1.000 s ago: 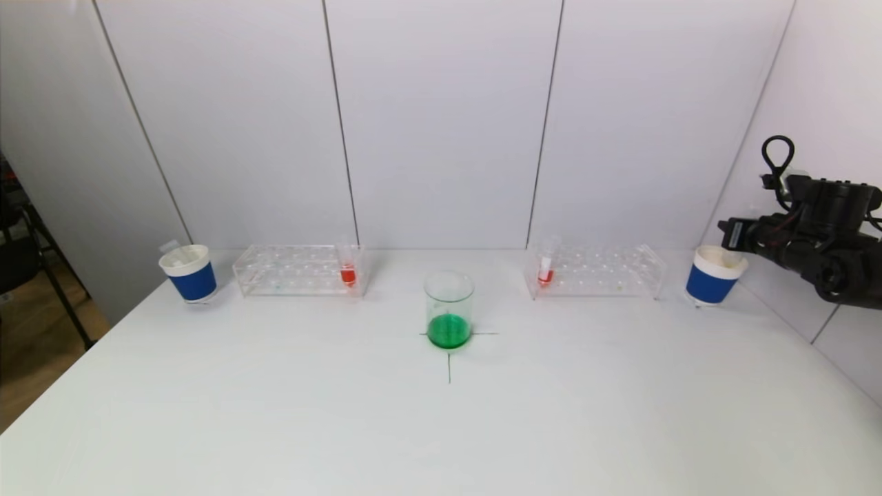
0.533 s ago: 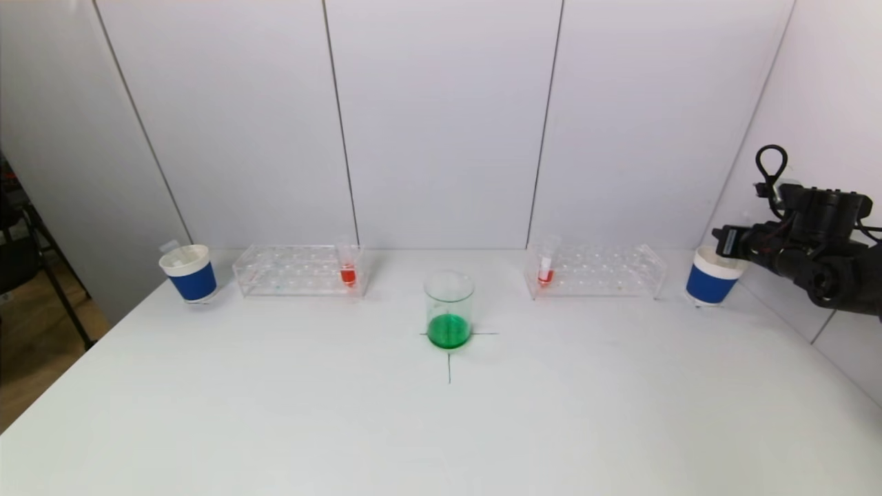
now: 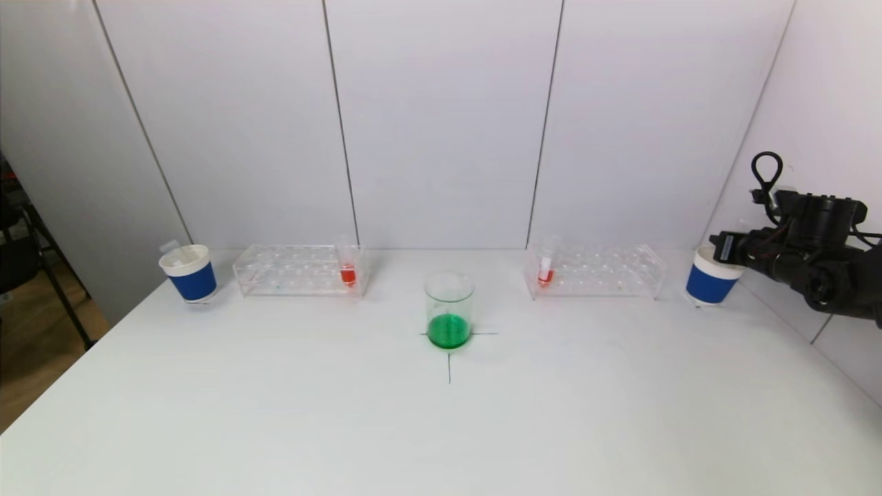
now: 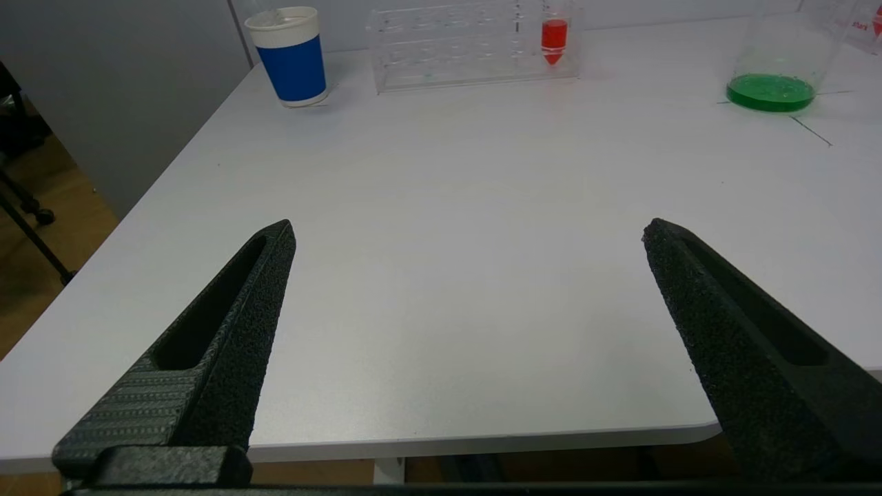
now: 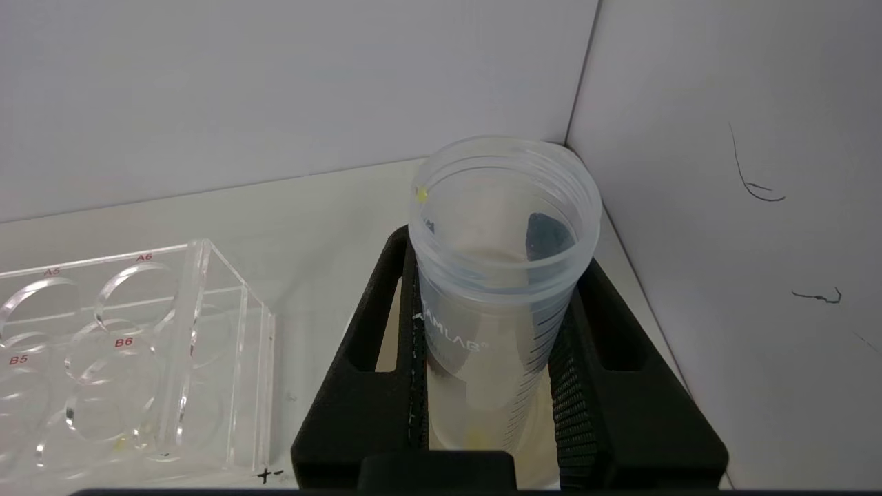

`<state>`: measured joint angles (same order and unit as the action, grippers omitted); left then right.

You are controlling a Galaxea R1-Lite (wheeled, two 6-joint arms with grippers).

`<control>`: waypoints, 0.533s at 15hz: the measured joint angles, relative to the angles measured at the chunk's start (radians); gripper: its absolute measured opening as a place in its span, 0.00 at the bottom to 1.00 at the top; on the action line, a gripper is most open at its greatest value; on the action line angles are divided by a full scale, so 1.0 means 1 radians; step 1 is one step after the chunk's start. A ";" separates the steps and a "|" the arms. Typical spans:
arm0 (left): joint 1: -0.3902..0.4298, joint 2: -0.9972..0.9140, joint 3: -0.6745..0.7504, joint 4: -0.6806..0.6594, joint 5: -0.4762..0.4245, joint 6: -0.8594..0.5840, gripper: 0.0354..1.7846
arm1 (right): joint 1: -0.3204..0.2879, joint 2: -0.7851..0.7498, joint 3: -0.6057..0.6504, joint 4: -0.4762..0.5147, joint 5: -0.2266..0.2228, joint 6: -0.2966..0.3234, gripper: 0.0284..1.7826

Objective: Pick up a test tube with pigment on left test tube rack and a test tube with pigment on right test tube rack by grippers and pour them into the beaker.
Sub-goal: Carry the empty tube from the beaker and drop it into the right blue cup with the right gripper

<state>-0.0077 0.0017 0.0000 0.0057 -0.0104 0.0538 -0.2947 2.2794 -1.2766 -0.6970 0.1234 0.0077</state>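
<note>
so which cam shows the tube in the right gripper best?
Right wrist view: the empty clear tube fills the frame, clamped in the right gripper. Head view shows only the right gripper over the right blue cup, tube hidden. Left wrist view doesn't show it.

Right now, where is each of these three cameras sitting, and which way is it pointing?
Head view: high on the robot, facing the table and beaker; the right gripper shows above a blue cup.
Left wrist view: low at the table's near edge; open left gripper.
Right wrist view: faces the corner, fingers clamping an empty tube.
Head and left views share the beaker.
</note>
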 joint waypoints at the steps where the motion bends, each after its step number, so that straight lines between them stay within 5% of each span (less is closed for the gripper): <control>1: 0.000 0.000 0.000 0.000 0.000 -0.001 0.99 | 0.000 0.000 0.000 0.000 0.000 0.000 0.30; 8: 0.000 0.000 0.000 0.000 0.001 -0.001 0.99 | 0.005 0.003 0.011 -0.012 0.000 0.002 0.33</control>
<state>-0.0077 0.0017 0.0000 0.0057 -0.0096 0.0532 -0.2900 2.2826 -1.2651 -0.7089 0.1230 0.0096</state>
